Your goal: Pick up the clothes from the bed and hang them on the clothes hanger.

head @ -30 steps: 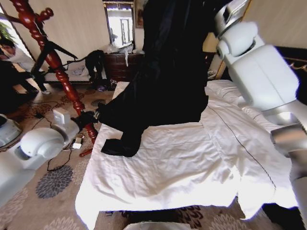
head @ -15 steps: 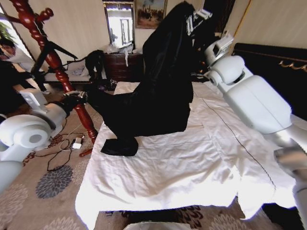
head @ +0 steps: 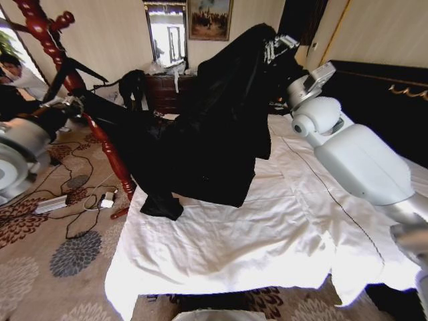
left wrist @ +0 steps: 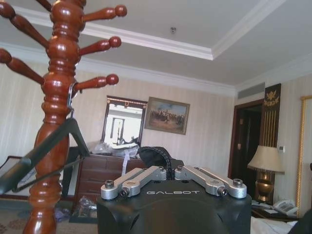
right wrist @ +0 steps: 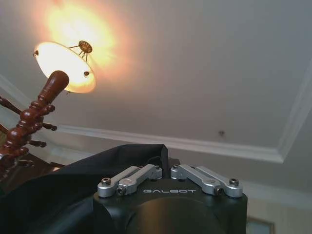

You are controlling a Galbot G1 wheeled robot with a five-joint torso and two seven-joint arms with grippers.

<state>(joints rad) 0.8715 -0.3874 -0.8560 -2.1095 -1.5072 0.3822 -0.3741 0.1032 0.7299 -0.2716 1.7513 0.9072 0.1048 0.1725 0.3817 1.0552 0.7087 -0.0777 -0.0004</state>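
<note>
Now the bed (head: 267,234), wide and white, fills the lower half of the head view, its duvet wrinkled and mostly bare. Above it hangs the clothes (head: 214,127), a large black coat stretched between both arms. Compared with a second ago, the coat has sunk lower on its right side; one dark end, likely a sleeve, rests on the bed's left edge. It has also spread leftward, so it looks nearly ready for hanging.

Its long axis runs on a slant, from high on the right, where the collar end sits, down and left towards the clothes hanger (head: 73,87). That red-brown turned-wood stand rises beside the bed on the robot's left, with its knobbed pegs near the top.

At the upper right, the right gripper (head: 281,47) holds the top of the coat, fingers pinched into the black fabric. To the left, the left gripper (head: 75,105) appears to clamp the coat's other end just beside the stand's pole; that arm has swung outward and higher than before.
</note>
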